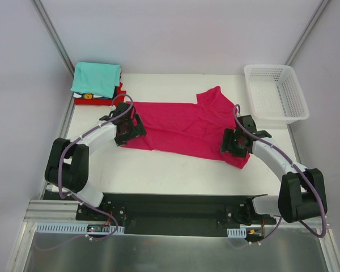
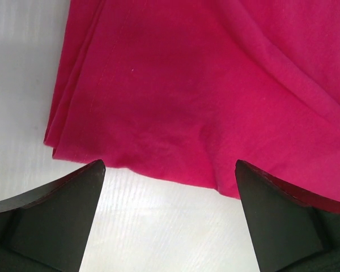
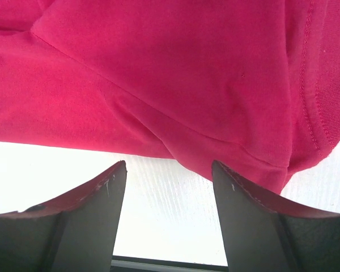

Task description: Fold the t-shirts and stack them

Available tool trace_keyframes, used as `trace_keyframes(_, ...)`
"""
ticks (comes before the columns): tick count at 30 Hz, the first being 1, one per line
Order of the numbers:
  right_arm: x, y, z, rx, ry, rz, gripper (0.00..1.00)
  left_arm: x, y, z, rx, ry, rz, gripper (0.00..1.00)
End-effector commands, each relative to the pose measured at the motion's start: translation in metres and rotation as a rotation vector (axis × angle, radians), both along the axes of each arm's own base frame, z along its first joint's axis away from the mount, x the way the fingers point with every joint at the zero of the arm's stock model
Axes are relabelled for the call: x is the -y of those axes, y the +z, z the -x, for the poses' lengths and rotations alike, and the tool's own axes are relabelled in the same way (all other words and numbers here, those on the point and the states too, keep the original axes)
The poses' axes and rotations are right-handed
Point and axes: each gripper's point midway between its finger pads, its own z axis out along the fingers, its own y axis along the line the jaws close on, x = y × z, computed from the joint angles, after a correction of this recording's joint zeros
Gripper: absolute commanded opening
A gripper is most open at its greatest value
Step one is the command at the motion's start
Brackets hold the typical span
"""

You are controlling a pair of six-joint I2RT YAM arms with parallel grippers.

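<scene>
A large magenta-pink t-shirt (image 1: 184, 127) lies folded lengthwise across the middle of the white table. At the back left sits a stack of folded t-shirts, teal (image 1: 96, 78) on top, red (image 1: 114, 97) beneath. My left gripper (image 1: 126, 131) hovers over the pink shirt's near left corner; in the left wrist view (image 2: 170, 170) it is open, the hem (image 2: 158, 164) just beyond its fingertips. My right gripper (image 1: 236, 143) is over the near right corner; in the right wrist view (image 3: 169, 170) it is open, with bare table between its fingers and the cloth edge (image 3: 175, 148) just ahead.
A white plastic mesh basket (image 1: 276, 93) stands at the back right of the table. Metal frame posts rise at the back corners. The arms' base rail (image 1: 170, 212) runs along the near edge.
</scene>
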Motion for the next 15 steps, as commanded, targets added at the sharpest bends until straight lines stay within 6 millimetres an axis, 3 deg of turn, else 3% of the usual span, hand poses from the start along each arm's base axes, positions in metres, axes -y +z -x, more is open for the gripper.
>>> trace_keyframes(1, -0.003, 0.005, -0.001, 0.010, 0.021, -0.008, 0.65, 0.008, 0.000, -0.011, 0.048, -0.029, 0.029, 0.99)
trace_keyframes(11, -0.010, 0.013, 0.001, 0.021, 0.039, -0.047, 0.65, 0.008, -0.014, -0.007, 0.057, -0.034, 0.036, 0.99)
trace_keyframes(15, -0.018, 0.026, 0.003, 0.041, 0.052, -0.099, 0.65, 0.007, -0.018, -0.004, 0.054, -0.034, 0.036, 0.99)
